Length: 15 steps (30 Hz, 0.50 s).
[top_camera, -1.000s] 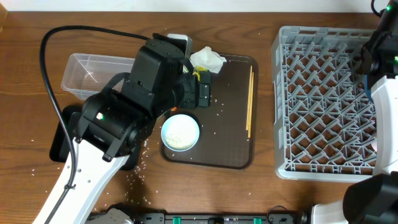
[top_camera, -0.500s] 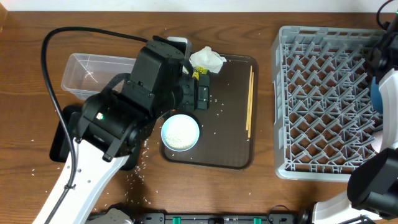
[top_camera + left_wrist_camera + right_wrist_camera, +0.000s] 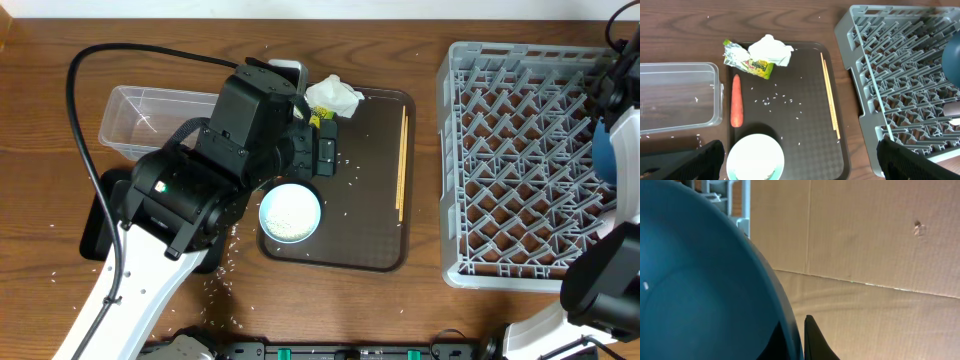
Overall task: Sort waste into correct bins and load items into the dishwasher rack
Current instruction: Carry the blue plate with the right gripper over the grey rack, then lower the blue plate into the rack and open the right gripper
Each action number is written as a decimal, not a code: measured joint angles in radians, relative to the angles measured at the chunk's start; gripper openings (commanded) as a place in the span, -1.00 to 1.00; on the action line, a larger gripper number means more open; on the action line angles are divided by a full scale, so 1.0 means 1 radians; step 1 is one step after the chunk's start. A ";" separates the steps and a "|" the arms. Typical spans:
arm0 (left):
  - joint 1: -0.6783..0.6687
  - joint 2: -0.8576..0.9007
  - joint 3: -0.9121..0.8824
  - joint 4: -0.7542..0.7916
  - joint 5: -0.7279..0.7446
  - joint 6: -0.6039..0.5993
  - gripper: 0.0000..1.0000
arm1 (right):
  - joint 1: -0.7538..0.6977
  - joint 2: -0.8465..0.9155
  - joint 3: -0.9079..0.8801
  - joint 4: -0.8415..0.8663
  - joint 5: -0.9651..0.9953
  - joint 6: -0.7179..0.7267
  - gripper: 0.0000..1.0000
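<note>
Waste sorting on the left: left tool (image 3: 802,161) is spread wide, empty, and hovers over the brown tray (image 3: 810,135) holding carrot (image 3: 736,101), wrapper (image 3: 749,61) and tissue (image 3: 771,50). Next it should drop onto one piece, then carry it to the clear tub (image 3: 677,97). Right tool (image 3: 802,337) is clenched on the dark-blue dish (image 3: 700,280) rim at the rack (image 3: 520,160)'s right edge; the dish needs slotting between pegs.

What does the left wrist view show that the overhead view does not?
Left wrist only: the orange carrot lying on the brown serving tray beside the clear tub, and the yellow-green wrapper in full. Overhead only: the left arm, which covers the carrot, and its black cable. Both: the white tissue, chopsticks, white bowl, grey rack and dark-blue dish.
</note>
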 measured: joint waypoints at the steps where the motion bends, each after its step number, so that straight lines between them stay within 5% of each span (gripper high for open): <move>1: 0.000 0.000 0.000 0.000 0.000 0.000 0.96 | 0.000 0.005 0.001 0.006 0.009 -0.003 -0.98; 15: 0.000 0.000 0.000 0.000 0.000 0.000 0.96 | 0.005 0.042 0.004 0.099 0.064 -0.109 -0.98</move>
